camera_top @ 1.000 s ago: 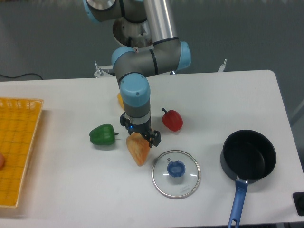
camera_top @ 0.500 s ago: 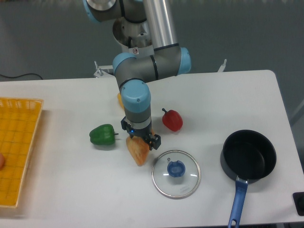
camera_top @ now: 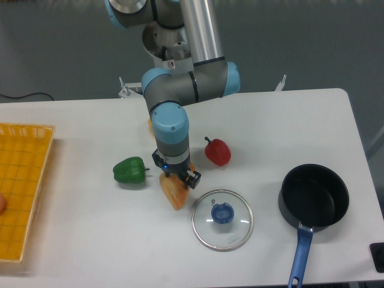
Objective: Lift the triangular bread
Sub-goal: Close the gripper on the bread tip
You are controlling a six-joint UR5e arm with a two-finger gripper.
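Observation:
The triangular bread [camera_top: 172, 192] is an orange-tan wedge lying on the white table, its tip pointing toward the front. My gripper [camera_top: 177, 176] is lowered over the wedge's upper end, pointing straight down. The dark fingers [camera_top: 193, 179] stand on either side of the bread and look open, close to its sides. The bread rests on the table. The gripper hides the wedge's top part.
A green pepper [camera_top: 129, 170] lies left of the bread and a red pepper [camera_top: 217, 152] to its right. A glass lid [camera_top: 222, 219] sits just front-right. A black pan [camera_top: 313, 201] is far right, a yellow basket [camera_top: 21, 189] far left. A yellow object [camera_top: 151, 125] peeks out behind the arm.
The gripper has come down a little onto the bread's upper end. The bread has not moved.

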